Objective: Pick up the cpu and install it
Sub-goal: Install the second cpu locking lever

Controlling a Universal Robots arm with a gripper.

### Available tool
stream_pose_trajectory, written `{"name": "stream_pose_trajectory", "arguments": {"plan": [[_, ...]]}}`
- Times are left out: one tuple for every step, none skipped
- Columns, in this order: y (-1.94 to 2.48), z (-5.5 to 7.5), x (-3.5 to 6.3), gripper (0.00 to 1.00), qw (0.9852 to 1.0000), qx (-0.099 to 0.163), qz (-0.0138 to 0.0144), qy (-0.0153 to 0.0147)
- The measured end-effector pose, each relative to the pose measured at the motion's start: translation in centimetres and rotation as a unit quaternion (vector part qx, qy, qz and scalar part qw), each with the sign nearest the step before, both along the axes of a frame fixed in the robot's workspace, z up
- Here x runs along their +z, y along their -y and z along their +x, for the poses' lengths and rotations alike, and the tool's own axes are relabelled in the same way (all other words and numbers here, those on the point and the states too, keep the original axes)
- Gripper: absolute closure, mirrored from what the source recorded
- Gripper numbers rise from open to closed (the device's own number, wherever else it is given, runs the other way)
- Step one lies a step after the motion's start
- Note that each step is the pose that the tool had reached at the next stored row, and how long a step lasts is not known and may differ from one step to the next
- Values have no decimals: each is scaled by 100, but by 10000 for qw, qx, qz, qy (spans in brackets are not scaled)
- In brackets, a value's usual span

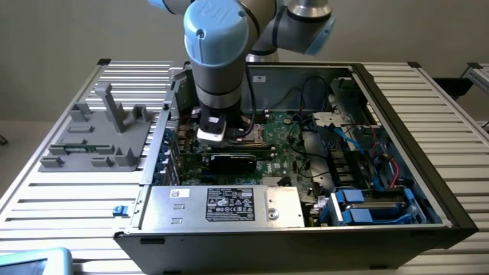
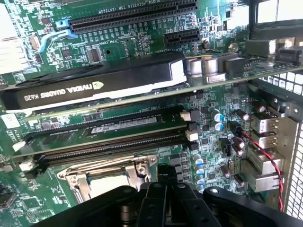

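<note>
The tool point(image 2: 165, 198) is seen low over the green motherboard point(image 1: 287, 152) inside the open computer case point(image 1: 397, 114), just beside the metal-framed socket point(image 2: 106, 177). Its fingers are drawn fully together, and nothing is seen held between them. A pale square, judged to be the cpu point(image 2: 106, 185), is seen lying flat within the socket frame, partly hidden by the tool body. The placing is therefore judged largely done; whether the chip is fully seated and the frame latched cannot be told.

Room around the socket is tight. The memory slots point(image 2: 104, 137) run just beside the frame, and the black graphics card point(image 2: 94, 82) stands beyond them. A row of small capacitors point(image 2: 199, 165) lies near the tool, and a red wire point(image 2: 260, 153) loops by the rear ports. Beyond the case wall, at the exterior view's left, a grey plastic tray point(image 1: 95, 134) rests on the slatted tabletop point(image 1: 68, 200), well apart from the tool.
</note>
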State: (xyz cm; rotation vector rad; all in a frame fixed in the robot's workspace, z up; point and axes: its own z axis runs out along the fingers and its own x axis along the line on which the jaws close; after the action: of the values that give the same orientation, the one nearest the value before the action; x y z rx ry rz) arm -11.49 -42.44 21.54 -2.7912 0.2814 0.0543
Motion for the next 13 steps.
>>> {"name": "stream_pose_trajectory", "arguments": {"plan": [[0,17,8,89,10000,0,1,0],[0,42,13,89,10000,0,1,0],[0,77,18,89,10000,0,0,0],[-1,115,22,89,10000,0,0,0],[-2,155,27,89,10000,0,0,0],[-3,192,34,89,10000,0,0,0],[-3,229,47,89,10000,1,-1,-1],[-4,254,66,89,10000,0,-2,-1],[-6,276,88,89,10000,1,-4,0],[-9,293,117,89,10000,0,-6,0],[-13,306,149,89,10000,1,-11,0],[-17,316,186,89,10000,0,-18,0],[-22,322,220,89,10000,1,-24,0]]}}
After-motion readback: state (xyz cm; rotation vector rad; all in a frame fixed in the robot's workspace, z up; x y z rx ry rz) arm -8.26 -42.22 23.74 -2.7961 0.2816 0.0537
